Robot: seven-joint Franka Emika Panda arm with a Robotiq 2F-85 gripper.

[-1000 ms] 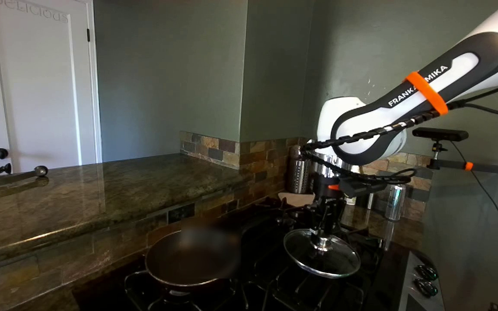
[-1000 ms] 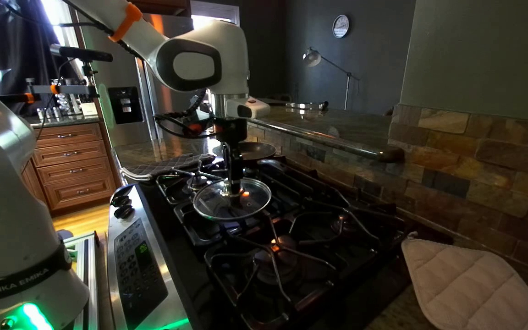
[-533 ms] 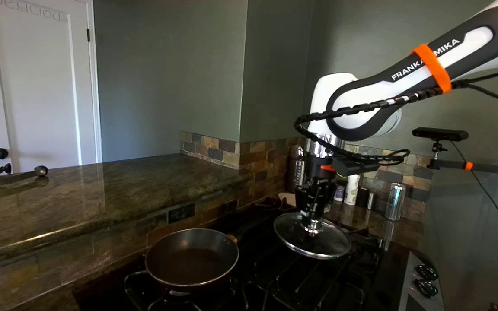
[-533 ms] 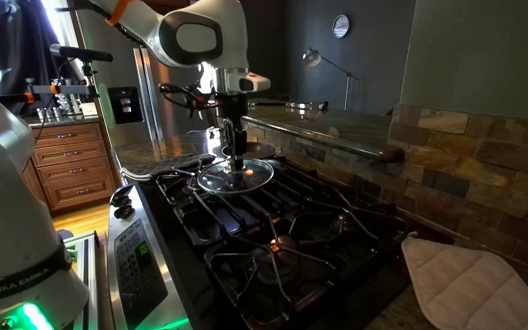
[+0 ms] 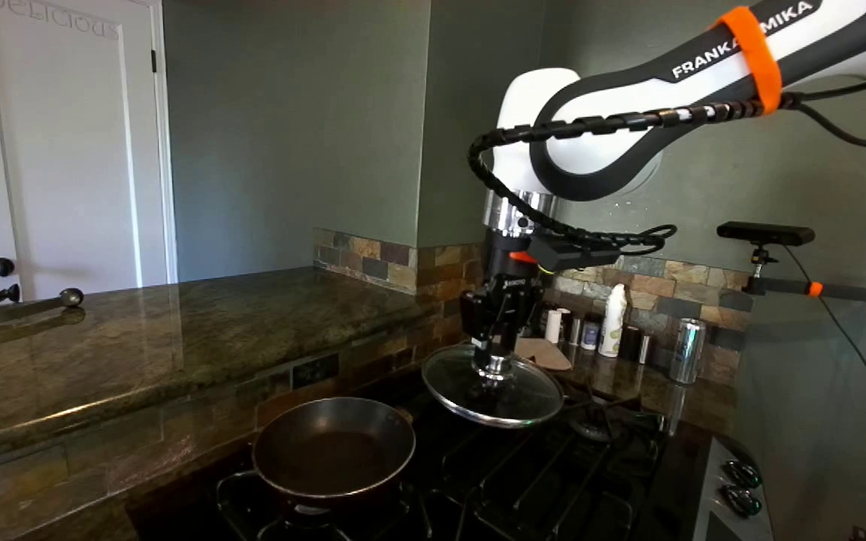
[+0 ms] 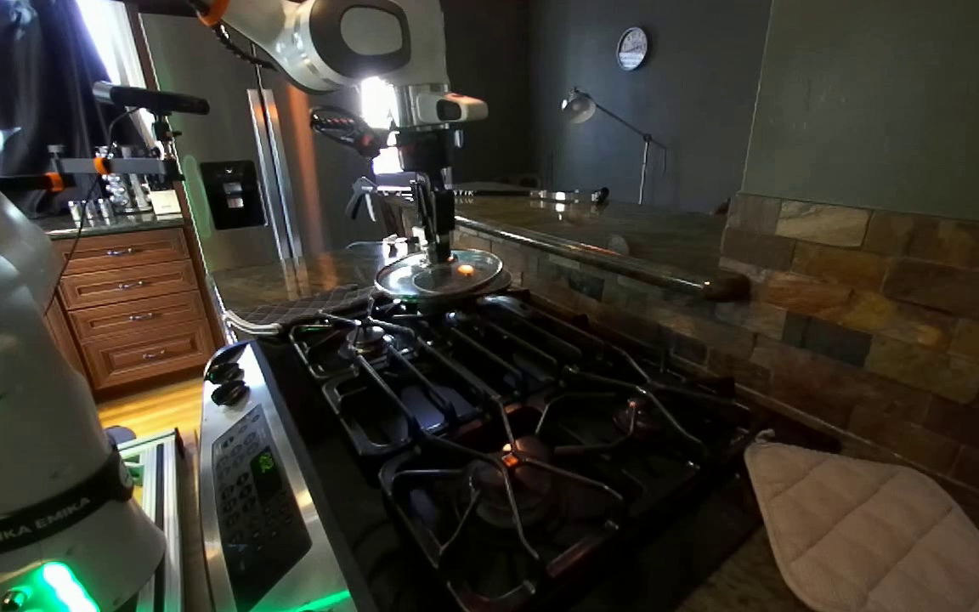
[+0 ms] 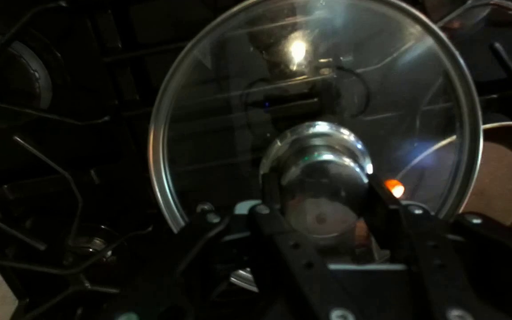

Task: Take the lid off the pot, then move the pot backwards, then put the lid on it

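Done: lid (image 5: 504, 394) off, aloft over the stove (image 6: 430, 410), knob (image 7: 320, 204) pinched in the gripper (image 7: 322, 184); pot (image 5: 335, 451) uncovered near the tiled wall (image 5: 313, 372) at the back, so backward move probably done too; remaining: lowering lid onto pot

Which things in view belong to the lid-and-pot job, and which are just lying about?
In the job:
gripper, closed on the lid's knob
lid, in its grip
pot, uncovered

Not part of it:
quilted pad
tall white bottle
shiny canister
wall clock
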